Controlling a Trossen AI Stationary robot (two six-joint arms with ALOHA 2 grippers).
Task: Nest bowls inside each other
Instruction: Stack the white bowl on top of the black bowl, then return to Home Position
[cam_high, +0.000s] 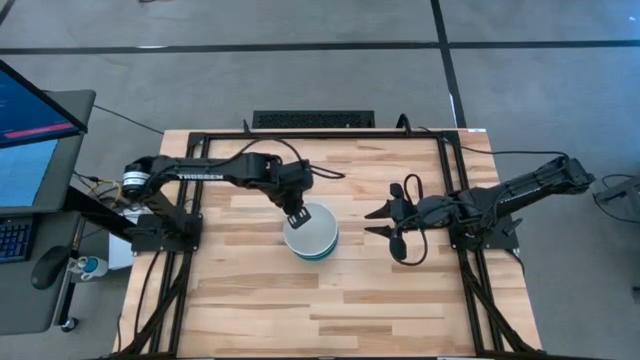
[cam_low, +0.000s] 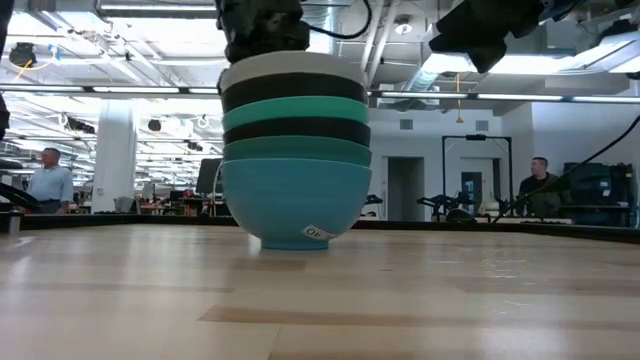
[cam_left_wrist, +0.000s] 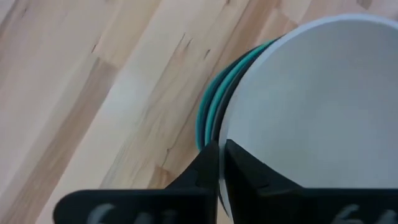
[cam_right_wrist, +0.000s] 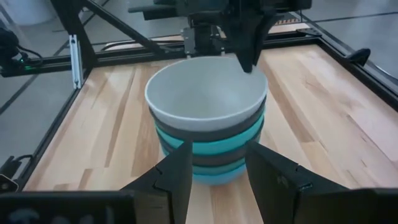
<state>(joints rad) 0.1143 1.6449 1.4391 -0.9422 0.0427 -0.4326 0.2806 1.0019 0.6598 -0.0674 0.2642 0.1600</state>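
Six bowls stand nested in one stack (cam_high: 312, 238) at the table's middle. From top to bottom in the low view they are white (cam_low: 290, 62), black (cam_low: 293, 90), teal-green (cam_low: 295, 110), black (cam_low: 296, 130), blue (cam_low: 296, 150) and cyan (cam_low: 295, 195). The cyan bowl's foot rests on the wood. My left gripper (cam_high: 298, 216) is shut on the white bowl's rim at the stack's far-left side. My right gripper (cam_high: 378, 222) is open and empty to the right of the stack. Its fingers point at the stack (cam_right_wrist: 208, 143). My left gripper pinches the white bowl's rim (cam_left_wrist: 233, 127) between its two fingers, one finger inside (cam_right_wrist: 249, 57) the bowl and one outside. The fingers come from above, pointing down. The white bowl sits level in the black bowl below it, on top of the stack.
Black frame rails (cam_high: 455, 190) run along the table's left, right and far sides. A monitor (cam_high: 30, 120) and a keyboard stand left of the table. People (cam_low: 48, 185) show in the room behind. Bare wood (cam_high: 330, 310) lies on the near side.
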